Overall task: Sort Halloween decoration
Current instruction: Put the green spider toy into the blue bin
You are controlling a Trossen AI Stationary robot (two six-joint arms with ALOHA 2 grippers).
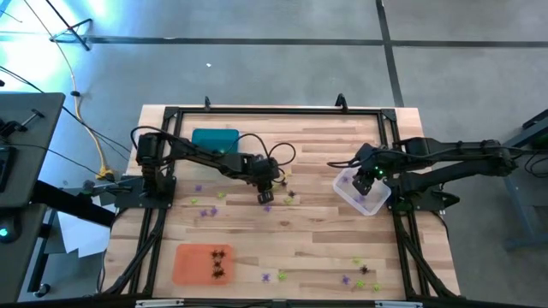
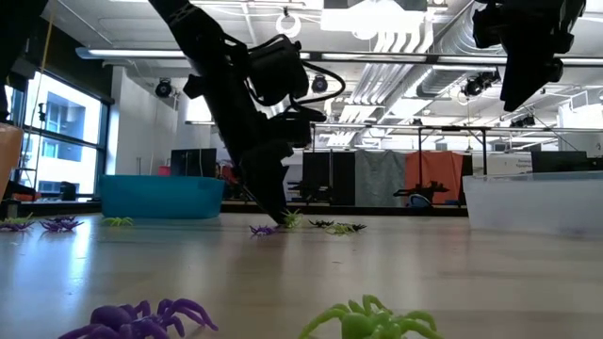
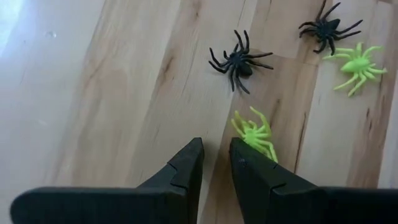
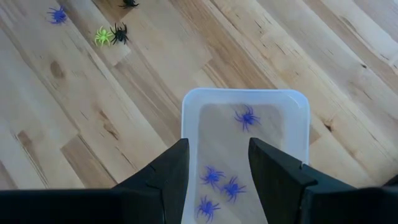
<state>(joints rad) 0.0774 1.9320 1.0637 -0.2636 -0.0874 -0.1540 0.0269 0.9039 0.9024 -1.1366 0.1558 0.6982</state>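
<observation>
Hovering right gripper (image 4: 217,171) over clear tray (image 4: 193,106) rim; left gripper (image 3: 216,160) low, mid-table

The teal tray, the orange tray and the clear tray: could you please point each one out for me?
teal tray (image 1: 215,139), high view, its middle.
orange tray (image 1: 193,263), high view, bare left part.
clear tray (image 4: 191,109), right wrist view, its rim.

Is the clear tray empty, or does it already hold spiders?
Not empty. The clear tray holds four purple spiders, seen between the open right gripper fingers hovering above it.
</observation>
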